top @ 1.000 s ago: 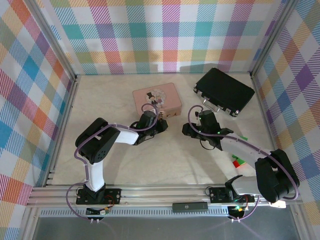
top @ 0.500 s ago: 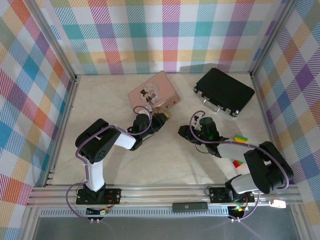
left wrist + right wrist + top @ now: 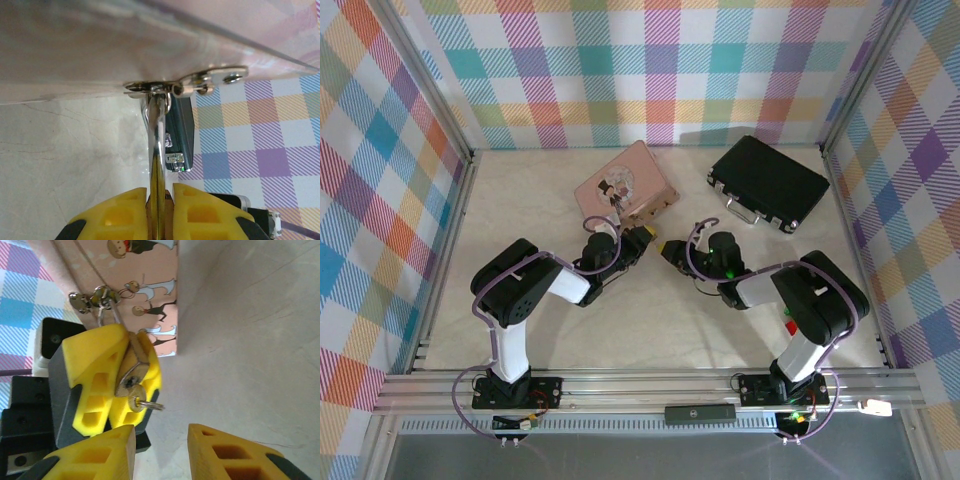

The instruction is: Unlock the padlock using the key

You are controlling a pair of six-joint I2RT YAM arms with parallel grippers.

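Pink box (image 3: 625, 188), upper centre of the top view. Left end effector (image 3: 160, 192) clamped on padlock (image 3: 132, 371), which hangs from the box clasp (image 3: 90, 299). Right end effector (image 3: 160, 442) agape, empty. Key (image 3: 136, 401) seated in the padlock, just above the right fingertips, bow pointing toward them.

The left arm (image 3: 520, 295) and the right arm (image 3: 810, 300) share one build: glossy black rounded joint housings joined by white tubular links. A thin lilac cable (image 3: 473, 300) loops along the outside of each. The left gripper (image 3: 160, 195) and the right gripper (image 3: 160, 432) carry chunky yellow plastic fingers (image 3: 95, 455) with rectangular cut-out pockets, set on black blocks with recessed round screw holes (image 3: 52, 338). A small green light (image 3: 728, 271) glows on the right arm. Black square bases (image 3: 515, 390) sit at the worktop's near edge.
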